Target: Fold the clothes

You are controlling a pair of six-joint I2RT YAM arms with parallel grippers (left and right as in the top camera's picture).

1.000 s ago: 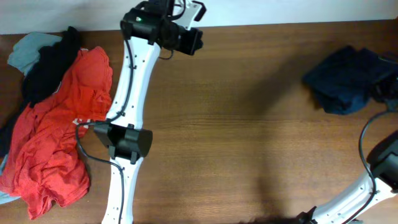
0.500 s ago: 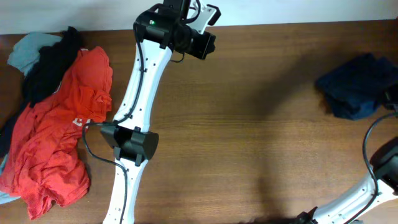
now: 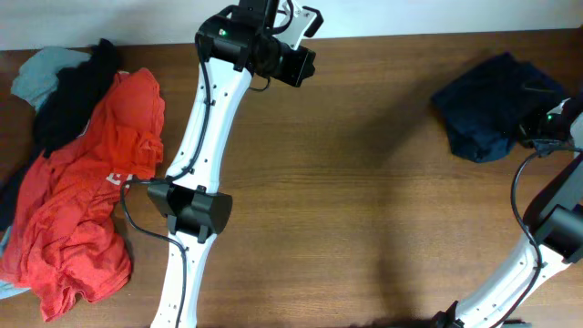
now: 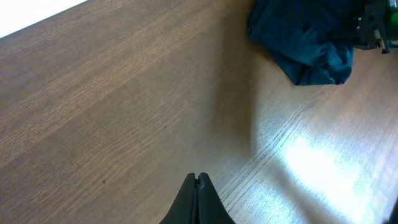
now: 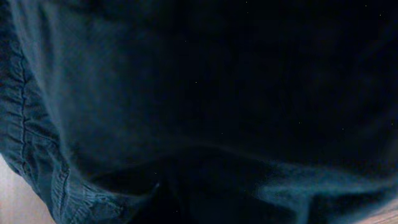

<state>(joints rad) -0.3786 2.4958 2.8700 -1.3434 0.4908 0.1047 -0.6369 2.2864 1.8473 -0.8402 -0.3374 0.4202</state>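
Nothing here can be read. A speck of white shows in the folds of the red shirt [image 3: 91, 200] on the left of the table, but it is too crumpled and small to make out as letters. The navy garment [image 3: 483, 114] shows only plain fabric and stitched seams, even close up in the right wrist view, with no legible tag or print.

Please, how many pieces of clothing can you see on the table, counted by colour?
Red: 1 (red shirt)
Black: 1 (black garment)
Light blue: 1 (light blue garment)
Dark navy: 1 (dark navy garment)
Total: 4
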